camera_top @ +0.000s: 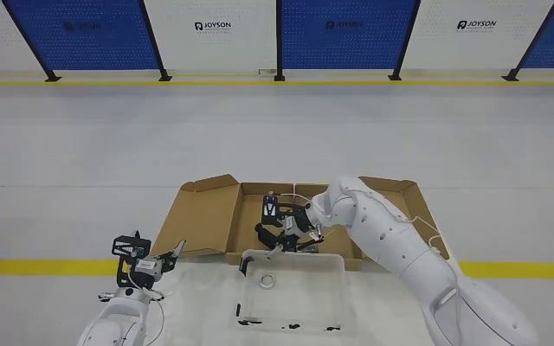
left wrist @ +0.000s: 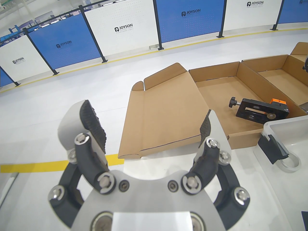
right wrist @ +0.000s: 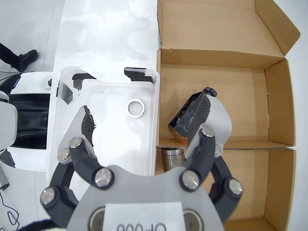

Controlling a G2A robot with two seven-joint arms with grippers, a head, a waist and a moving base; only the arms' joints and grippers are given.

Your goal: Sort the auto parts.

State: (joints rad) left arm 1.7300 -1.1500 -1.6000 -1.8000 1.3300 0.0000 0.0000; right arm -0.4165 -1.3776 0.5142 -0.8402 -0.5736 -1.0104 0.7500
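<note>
A black clamp-like part with an orange tab point(left wrist: 262, 110) lies in the end compartment of the open cardboard box point(left wrist: 168, 111). My right gripper point(right wrist: 146, 106) hangs open over the box's near wall point(right wrist: 276, 97). One of its fingers point(right wrist: 216, 111) is above the compartment with the black part point(right wrist: 185, 118) lying below it; the other is above the clear plastic bin point(right wrist: 154, 121). A metal ring point(right wrist: 135, 107) lies in that bin. My left gripper point(left wrist: 146, 111) is open with nothing in it, off the box's flap, low at the table's left point(camera_top: 169, 253).
The clear bin point(camera_top: 338, 294) sits just in front of the box point(camera_top: 208, 216), with black tape patches on its rim. A silver cylinder point(right wrist: 172, 156) lies in the neighbouring compartment, at the box's wall. The box's flaps stand open at both ends.
</note>
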